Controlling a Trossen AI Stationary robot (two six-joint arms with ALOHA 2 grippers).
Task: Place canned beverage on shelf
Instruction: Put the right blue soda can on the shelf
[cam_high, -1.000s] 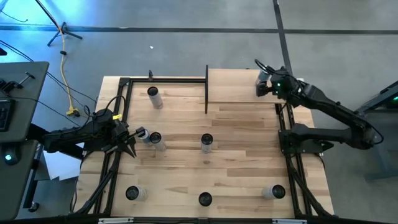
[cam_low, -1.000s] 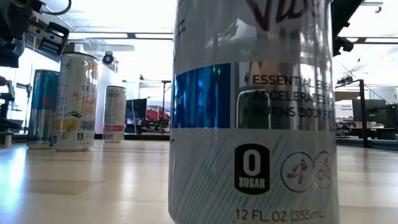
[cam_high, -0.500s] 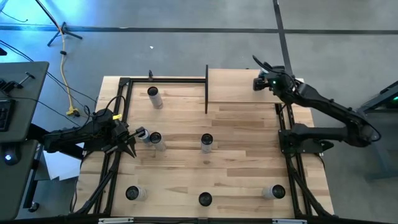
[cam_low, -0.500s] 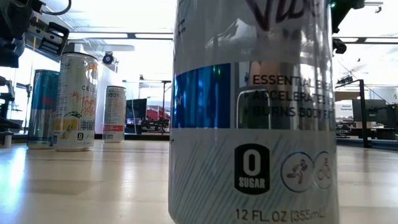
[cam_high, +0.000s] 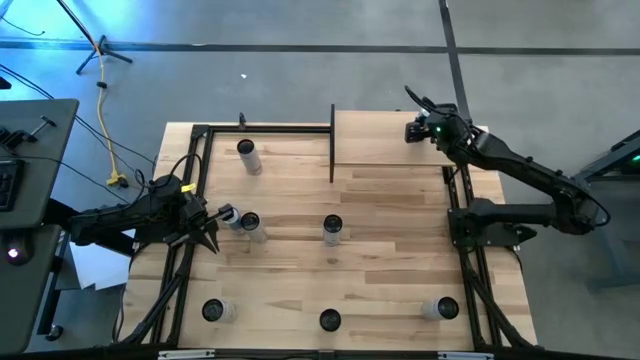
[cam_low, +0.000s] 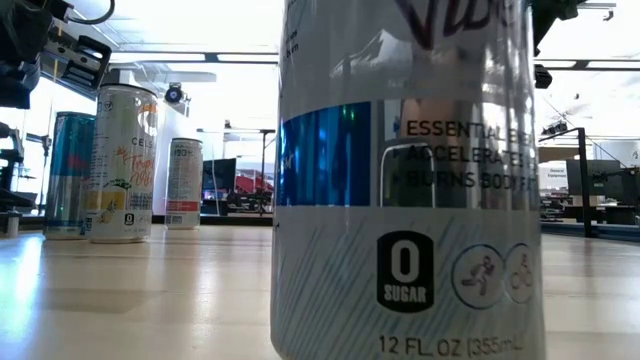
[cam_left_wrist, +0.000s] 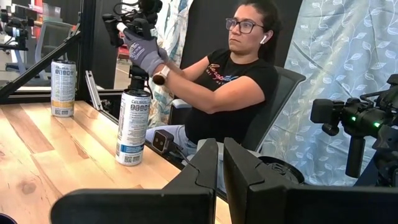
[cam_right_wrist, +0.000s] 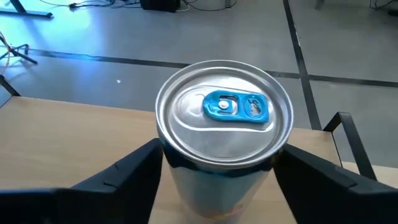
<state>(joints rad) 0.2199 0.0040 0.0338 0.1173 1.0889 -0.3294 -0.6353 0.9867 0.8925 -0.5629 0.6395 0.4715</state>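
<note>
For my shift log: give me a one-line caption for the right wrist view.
Right gripper holds a blue-tabbed can above the shelf.

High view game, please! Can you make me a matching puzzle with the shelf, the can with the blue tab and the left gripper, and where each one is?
Things:
1. shelf
2. blue-tab can
3. left gripper

Places or states:
A. fingers shut, empty, near the table's left edge
B. far right part of the table
C. held between the right gripper's fingers, above the shelf

Pairs: 1-B, 2-C, 3-A
</note>
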